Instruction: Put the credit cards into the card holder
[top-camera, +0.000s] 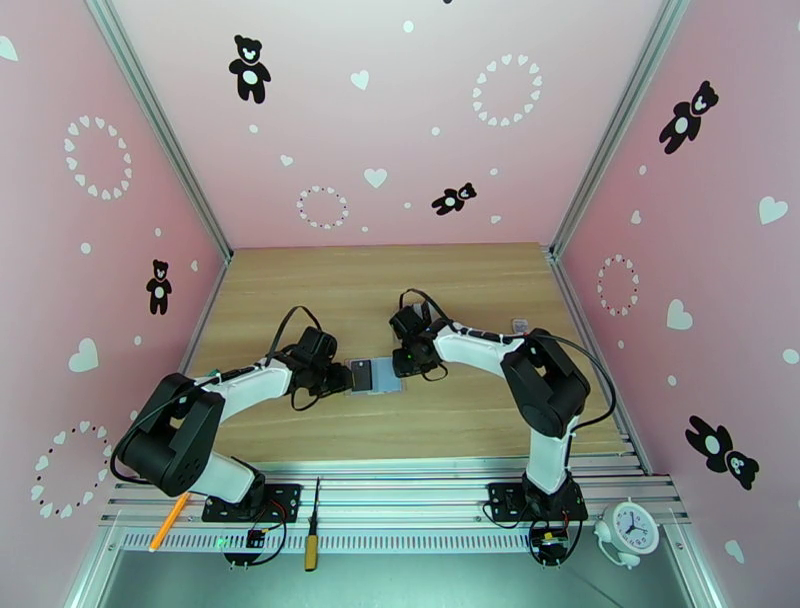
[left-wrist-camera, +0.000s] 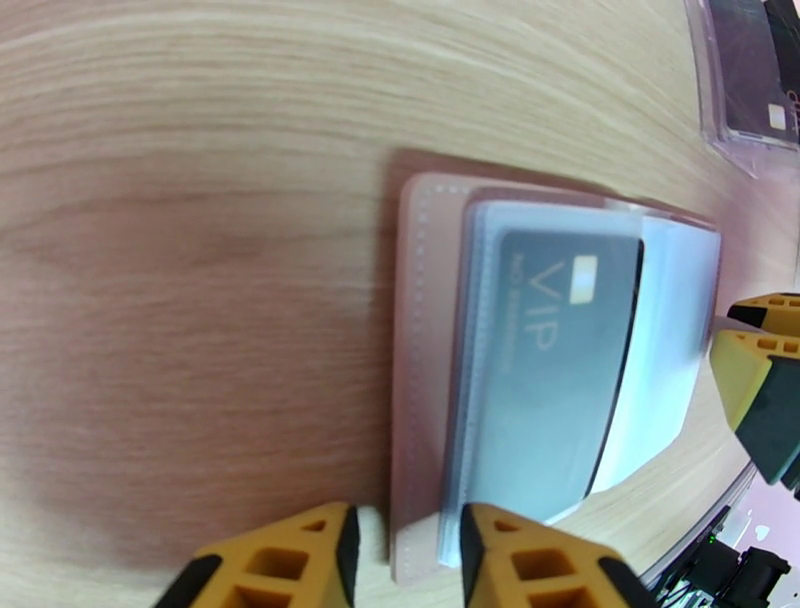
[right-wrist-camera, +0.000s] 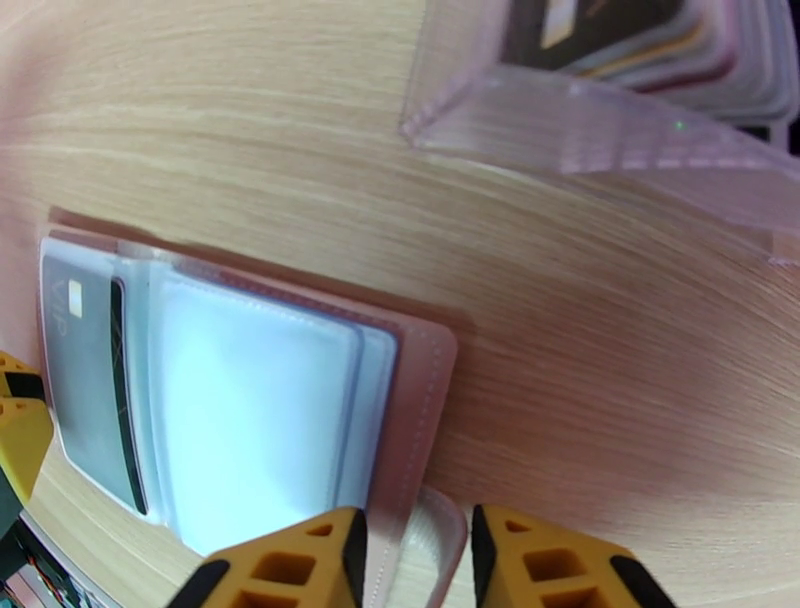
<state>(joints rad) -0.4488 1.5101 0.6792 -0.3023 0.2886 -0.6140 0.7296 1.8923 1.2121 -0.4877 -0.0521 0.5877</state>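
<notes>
left gripper and right gripper sat narrow astride holder edges, grip unclear; probably best pinning it flat so card seats

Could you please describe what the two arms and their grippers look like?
Both arms, left arm and right arm, have white links, bulky black joints, and black cables looping alongside. The left gripper and right gripper have orange-yellow fingers with triangular cut-outs and dark inner faces.

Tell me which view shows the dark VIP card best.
The left wrist view: the card is large and central, its VIP lettering readable. The right wrist view shows the card small at the left edge. The top view shows the card as a tiny dark patch.
</notes>
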